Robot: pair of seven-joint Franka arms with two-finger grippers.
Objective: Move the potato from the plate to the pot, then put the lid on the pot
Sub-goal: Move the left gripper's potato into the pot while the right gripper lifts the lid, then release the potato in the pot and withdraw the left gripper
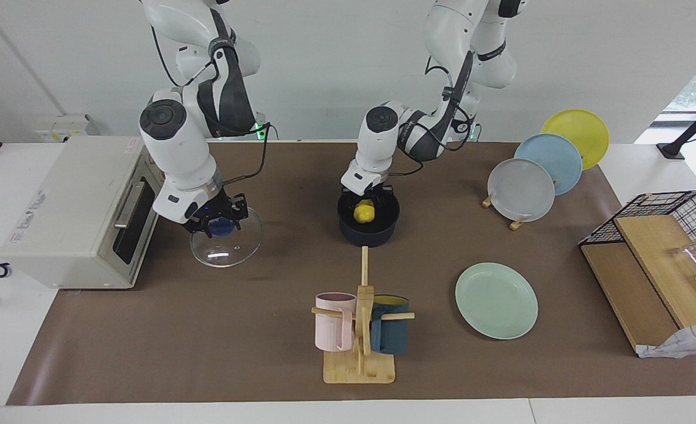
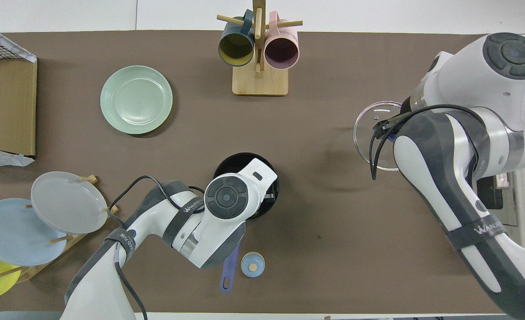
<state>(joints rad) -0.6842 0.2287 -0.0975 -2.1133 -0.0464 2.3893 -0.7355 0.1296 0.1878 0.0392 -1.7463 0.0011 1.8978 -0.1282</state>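
Left gripper [image 1: 364, 203] is clamped on the potato [image 1: 364, 211], lowered inside the pot [image 1: 368, 224] for release. Right gripper [image 1: 217, 222] is clamped on the lid's [image 1: 227, 238] knob, holding it raised, ready for covering. The plate [image 1: 496, 300] lies empty.
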